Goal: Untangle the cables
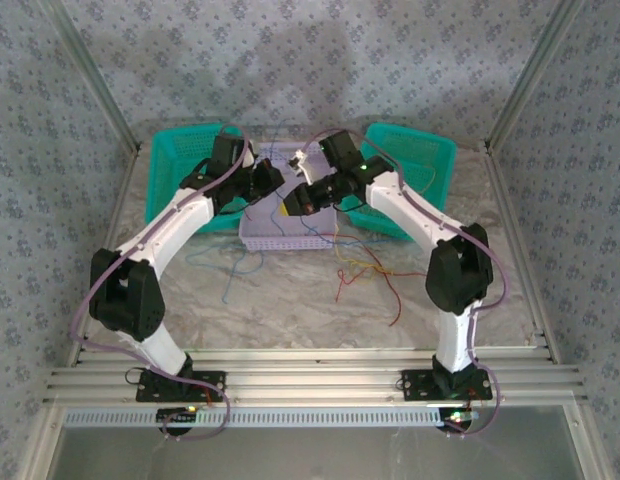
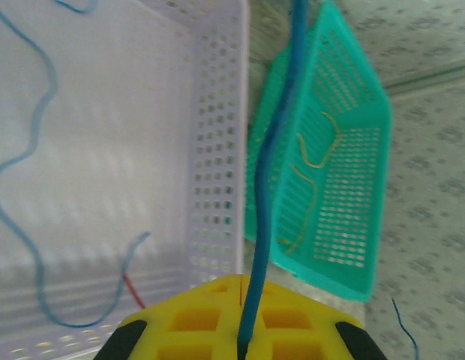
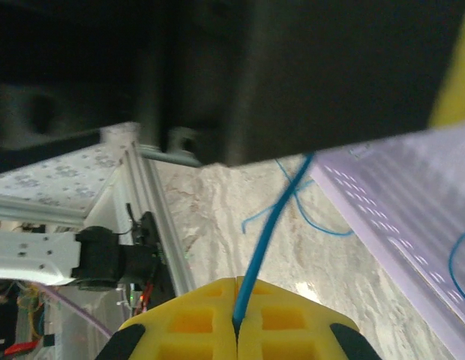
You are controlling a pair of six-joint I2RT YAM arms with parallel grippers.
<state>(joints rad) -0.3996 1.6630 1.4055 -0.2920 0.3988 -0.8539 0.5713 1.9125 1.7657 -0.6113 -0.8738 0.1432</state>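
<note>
Left gripper [image 2: 241, 346]: yellow pads pressed together, pinching a thin blue cable [image 2: 266, 187] that runs up past the perforated lavender plastic basket [image 2: 217, 150]. Right gripper [image 3: 235, 324]: clamped on a blue strand [image 3: 264, 240]; same cable or not, can't tell. More blue wire [image 2: 22, 187] lies inside the lavender basket, and yellow wires [image 2: 315, 157] lie in the teal mesh basket [image 2: 360, 225] beside it. Loose red and orange wires [image 1: 370, 275] sprawl on the marble tabletop [image 1: 290, 310] in front.
</note>
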